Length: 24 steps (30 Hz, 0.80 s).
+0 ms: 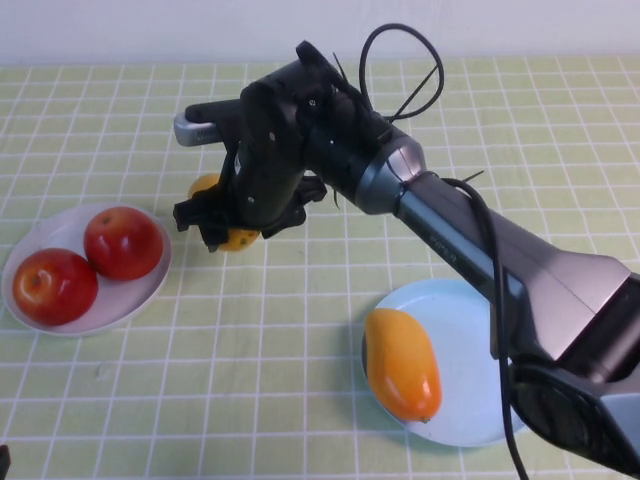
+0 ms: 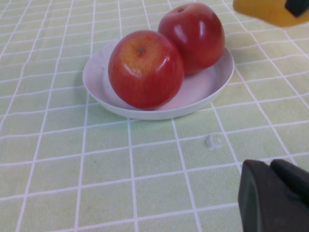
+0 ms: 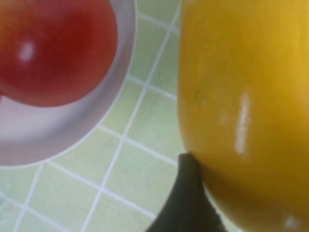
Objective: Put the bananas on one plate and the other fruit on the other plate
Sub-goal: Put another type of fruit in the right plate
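So from the high view, things looked most of the way done. Both red apples (image 1: 124,241) (image 1: 54,286) sat on the white plate (image 1: 142,293) at the robot's left, touching each other, and one banana (image 1: 401,364) (honestly more mango-shaped) lay on the light blue plate (image 1: 470,320) near the right arm. The right pincer (image 1: 225,215) had reached across the bench (image 1: 280,380) and was clamped on the second banana (image 1: 240,239), just beside the white plate; only small bits of yellow showed under the black hardware. Couldn't tell if the fruit was lifted or touching the cloth.

Left wrist view: the two apples filled the white plate, and a corner of the gripped banana (image 2: 270,12) peeked in beyond it. The left pincer (image 2: 275,195) was just a dark lump at the edge, parked low near the robot's left side, and I couldn't tell whether it was apart or together.

Right wrist view: the banana took up half the picture with a black finger (image 3: 186,193) pressed against it, an apple and the plate rim beside.

My read: only that last banana needed carrying over to the blue plate.
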Each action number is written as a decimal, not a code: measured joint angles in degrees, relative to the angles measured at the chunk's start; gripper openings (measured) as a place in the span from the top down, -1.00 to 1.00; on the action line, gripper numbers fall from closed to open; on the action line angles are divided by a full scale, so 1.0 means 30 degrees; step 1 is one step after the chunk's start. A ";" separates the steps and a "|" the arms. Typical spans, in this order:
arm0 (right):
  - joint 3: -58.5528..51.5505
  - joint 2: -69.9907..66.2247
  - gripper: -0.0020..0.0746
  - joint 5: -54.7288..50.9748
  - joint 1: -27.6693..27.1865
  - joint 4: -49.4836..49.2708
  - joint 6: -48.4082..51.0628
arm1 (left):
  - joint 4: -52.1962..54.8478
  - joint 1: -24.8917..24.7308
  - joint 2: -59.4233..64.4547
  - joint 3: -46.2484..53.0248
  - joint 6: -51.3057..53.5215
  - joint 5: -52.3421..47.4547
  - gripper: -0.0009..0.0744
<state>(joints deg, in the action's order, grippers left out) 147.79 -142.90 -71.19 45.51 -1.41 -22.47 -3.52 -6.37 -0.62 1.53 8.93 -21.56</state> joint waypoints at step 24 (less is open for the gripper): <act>-1.4332 1.3066 -0.27 0.0350 0.0907 0.2648 0.0738 | 0.0000 0.0000 0.0000 0.0000 0.0000 0.0000 0.97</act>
<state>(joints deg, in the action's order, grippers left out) 104.80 -103.70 -70.13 48.23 6.54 -20.26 -3.52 -6.37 -0.62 1.53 8.93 -21.56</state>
